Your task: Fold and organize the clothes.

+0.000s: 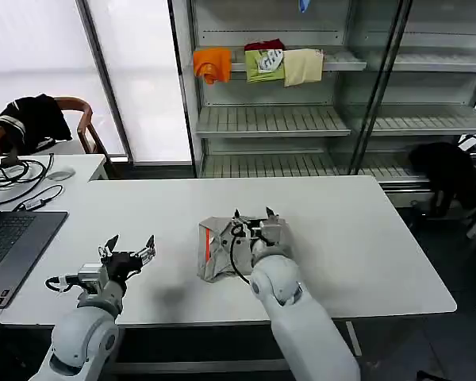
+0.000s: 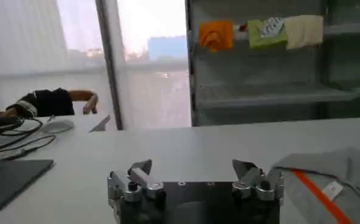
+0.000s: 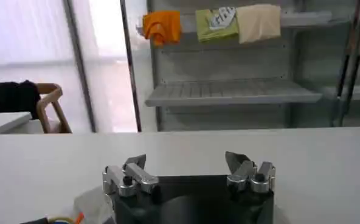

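Starting at your left, the left tool [image 1: 129,248] hovers over the front-left part of the desk [image 1: 365,238], its fingers spread wide with nothing between them. From its wrist camera you see the same tool [image 2: 193,173] with both fingertips apart over bare desk surface, and the grey shirt [image 2: 332,182] lying just off to its right, an orange-red stripe [image 2: 314,190] running across the cloth with a small white tag beside it.

Moving right, the grey shirt [image 1: 222,250] sits in a folded bundle near the middle of the desk, a little toward the front edge, with the orange-red stripe [image 1: 205,244] showing along its left side.

Your right tool [image 1: 253,214] is directly above the far edge of that bundle, so the shirt lies beneath and just in front of it. Its fingers stand open and hold nothing. From the right wrist camera, the right tool [image 3: 189,165] shows both fingertips parted, pointing toward the desk's far edge.

Behind the desk, a shelf [image 1: 270,119] carries orange, green and cream garments [image 1: 262,63].
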Tool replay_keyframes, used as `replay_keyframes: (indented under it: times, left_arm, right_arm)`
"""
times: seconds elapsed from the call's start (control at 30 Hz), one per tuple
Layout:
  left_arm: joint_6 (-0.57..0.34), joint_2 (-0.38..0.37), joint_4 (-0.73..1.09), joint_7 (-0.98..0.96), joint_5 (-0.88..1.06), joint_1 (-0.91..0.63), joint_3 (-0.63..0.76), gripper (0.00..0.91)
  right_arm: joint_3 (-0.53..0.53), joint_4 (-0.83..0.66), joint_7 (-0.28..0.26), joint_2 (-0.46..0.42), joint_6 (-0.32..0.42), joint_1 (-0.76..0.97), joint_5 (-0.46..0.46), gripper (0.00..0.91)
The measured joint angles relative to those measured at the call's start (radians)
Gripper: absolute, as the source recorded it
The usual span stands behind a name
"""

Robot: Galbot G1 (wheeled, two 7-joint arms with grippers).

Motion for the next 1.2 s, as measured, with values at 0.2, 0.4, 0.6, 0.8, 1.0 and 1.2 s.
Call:
replay_keyframes:
  times: [0.2, 0.4, 0.6, 0.8, 1.0, 1.2]
  left_arm:
    - [0.003, 0.006, -0.005, 0.0, -0.005, 0.001, -0.001, 0.907]
    - [0.006, 0.007, -0.005, 0.0, -0.006, 0.001, -0.001, 0.907]
    - [0.006, 0.006, -0.004, 0.001, -0.01, 0.006, -0.004, 0.907]
    - [0.009, 0.007, -0.01, 0.002, -0.015, 0.006, -0.003, 0.907]
    - [0.008, 0.008, -0.014, 0.005, -0.012, 0.015, -0.012, 0.907]
    - [0.0, 0.002, -0.026, 0.003, -0.001, 0.017, -0.027, 0.907]
  right_arm:
    - [-0.003, -0.124, -0.013, 0.049, 0.011, 0.055, -0.029, 0.907]
    - [-0.009, -0.199, -0.001, 0.069, -0.009, 0.08, -0.041, 0.907]
    - [-0.023, -0.232, 0.004, 0.069, -0.021, 0.082, -0.053, 0.907]
    - [-0.029, -0.261, -0.003, 0.07, -0.026, 0.08, -0.061, 0.907]
    - [-0.022, -0.272, -0.015, 0.07, -0.021, 0.081, -0.07, 0.907]
    - [-0.01, -0.239, -0.027, 0.07, -0.016, 0.076, -0.082, 0.907]
